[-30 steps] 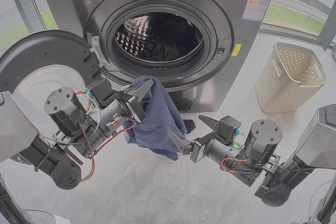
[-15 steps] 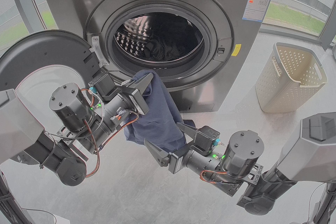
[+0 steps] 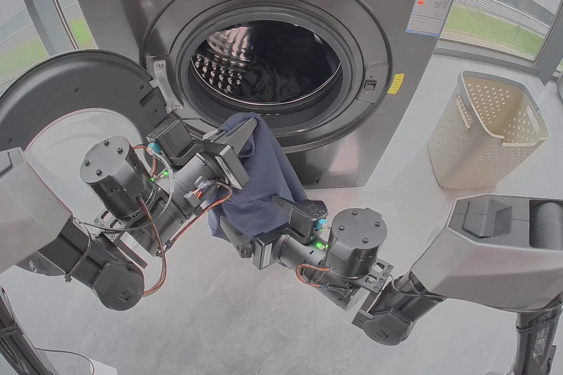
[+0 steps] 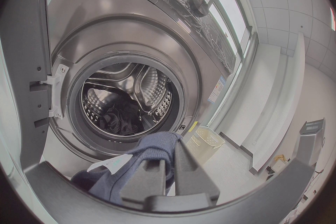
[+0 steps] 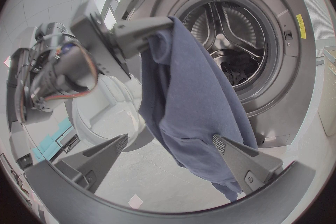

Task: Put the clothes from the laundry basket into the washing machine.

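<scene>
Head view puts 1 navy garment (image 3: 264, 183) in the air just before the washing machine (image 3: 375, 30), below and short of the drum opening (image 3: 267, 65). Its top fold is pinched in the left gripper (image 3: 245, 131), whose jaws are closed on the cloth, and the rest hangs down toward the floor (image 3: 234, 323). In the last second the right gripper (image 5: 168, 138) has swung in from the robot's right and now sits at the garment's lower part. Its jaws are spread wide to either side of the cloth and have not yet closed on it. One finger looks to be against the fabric, though we cannot be sure of contact. The left arm has kept its hold at about the same height and is now still. We read this as the robot getting ready to gather the dangling tail with its second arm, so that the whole piece goes through the opening and does not drag over the lip. Counting outward, we see 1 garment in hand, 1 dark heap of clothes (image 3: 281, 77) already in the drum, its pieces too tangled to number, and 2 grippers. There is also 1 door (image 3: 70, 95) swung open to the robot's left and 1 laundry basket (image 3: 463, 142) on the floor well off to the right. No clothes show in the part of the basket we can see.
</scene>
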You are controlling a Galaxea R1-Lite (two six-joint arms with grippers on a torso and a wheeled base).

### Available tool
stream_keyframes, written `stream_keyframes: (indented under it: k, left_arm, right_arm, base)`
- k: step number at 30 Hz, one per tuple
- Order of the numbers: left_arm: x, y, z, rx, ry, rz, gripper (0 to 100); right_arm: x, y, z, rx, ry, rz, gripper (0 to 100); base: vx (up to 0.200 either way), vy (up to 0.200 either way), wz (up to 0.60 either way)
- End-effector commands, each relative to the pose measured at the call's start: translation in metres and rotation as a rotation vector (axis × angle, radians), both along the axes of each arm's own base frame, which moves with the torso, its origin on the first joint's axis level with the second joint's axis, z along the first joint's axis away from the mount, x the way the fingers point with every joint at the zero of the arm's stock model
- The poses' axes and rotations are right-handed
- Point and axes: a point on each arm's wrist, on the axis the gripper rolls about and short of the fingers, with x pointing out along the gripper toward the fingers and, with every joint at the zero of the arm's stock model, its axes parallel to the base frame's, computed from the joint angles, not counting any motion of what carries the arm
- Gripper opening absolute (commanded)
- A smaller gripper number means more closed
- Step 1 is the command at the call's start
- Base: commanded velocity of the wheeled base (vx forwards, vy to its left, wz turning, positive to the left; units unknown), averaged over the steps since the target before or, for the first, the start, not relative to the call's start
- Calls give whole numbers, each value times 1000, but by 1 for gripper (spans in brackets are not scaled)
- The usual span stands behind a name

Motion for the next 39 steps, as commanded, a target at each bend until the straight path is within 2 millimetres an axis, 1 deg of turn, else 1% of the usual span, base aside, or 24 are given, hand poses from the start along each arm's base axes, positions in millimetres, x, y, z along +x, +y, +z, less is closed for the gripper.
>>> stream_keyframes:
  k: [1,2,6,12,14,15,16,17,20,24,27,32,34,35,37,39]
  left_arm:
    - [-1,0,2,-3,-4,-2,0]
    - [-2,0,2,-3,-4,-4,0]
    - [-2,0,0,0,1,-4,0]
    - [-2,0,-1,3,6,-4,0]
    - [-3,0,-2,5,9,-4,0]
    - [-3,0,-2,5,9,-5,0]
    - [-3,0,-2,5,9,-5,0]
    - [-3,0,-2,6,10,-5,0]
    - [-3,0,-2,6,10,-5,0]
    - [-3,1,-2,4,10,-3,0]
    - [-3,1,-1,3,9,-3,0]
    - [-4,2,1,-1,2,-3,0]
    - [-4,2,2,-3,2,-3,0]
    - [-4,2,2,-3,2,-3,0]
    - [-4,2,1,-3,3,-3,0]
    - [-4,2,1,-3,3,-3,0]
  right_arm:
    - [27,4,-9,-11,9,-52,100]
    - [34,4,-6,-7,7,-68,100]
    - [48,3,-1,-3,6,-97,100]
    - [59,-8,-1,-8,10,-167,100]
    - [68,-20,2,-16,-1,-211,100]
    - [70,-22,3,-18,-4,-217,100]
    - [75,-32,6,-19,-13,-242,100]
    - [77,-34,7,-18,-14,-248,100]
    - [83,-55,21,-13,-29,-297,100]
    - [89,-77,26,-24,-32,-348,100]
    - [94,-89,25,-34,-27,-378,100]
    - [96,-97,22,-43,-18,-396,100]
    - [96,-98,18,-50,-10,-397,100]
    - [92,-98,12,-63,5,-393,100]
    - [87,-98,5,-78,24,-382,100]
    - [83,-97,2,-85,30,-374,100]
  base:
    - [0,0,0]
    - [0,0,0]
    - [0,0,0]
    - [0,0,0]
    - [0,0,0]
    - [0,0,0]
    - [0,0,0]
    - [0,0,0]
    - [0,0,0]
    - [0,0,0]
    - [0,0,0]
    - [0,0,0]
    - [0,0,0]
    - [0,0,0]
    - [0,0,0]
    - [0,0,0]
